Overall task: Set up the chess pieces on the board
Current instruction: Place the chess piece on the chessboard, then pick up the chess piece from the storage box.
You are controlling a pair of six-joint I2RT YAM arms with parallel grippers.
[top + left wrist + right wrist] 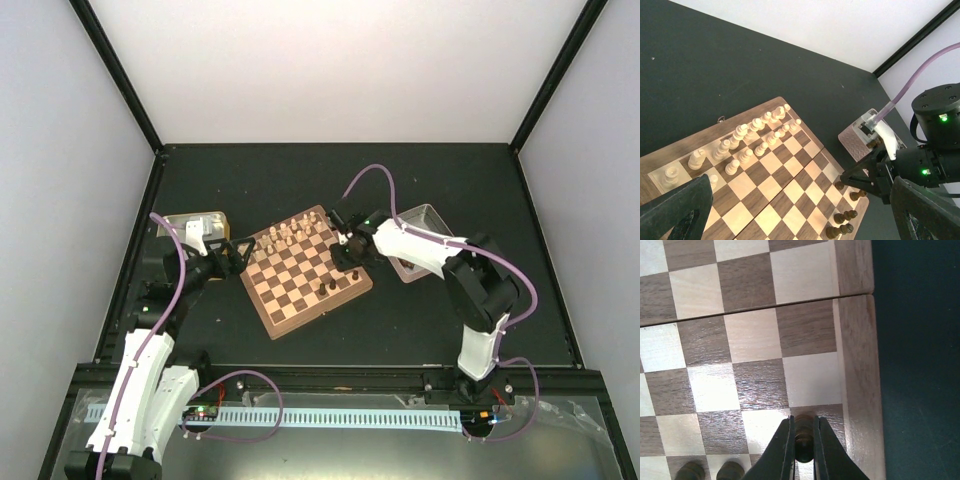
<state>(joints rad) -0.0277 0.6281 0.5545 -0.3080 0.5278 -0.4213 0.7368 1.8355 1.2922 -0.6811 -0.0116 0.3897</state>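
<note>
One dark piece [803, 439] pinched in right hand [803, 420] at board [856, 365] rim | left hand [238, 256] spread wide

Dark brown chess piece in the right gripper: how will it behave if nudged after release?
Likely tippy: the dark brown turned wooden chess piece looks slim, pinched in the shut right gripper. Round, so probably rolls if toppled. The chequered wooden board shines, so it may slide when nudged.

Black table [300, 170], white walls [340, 60]
</note>
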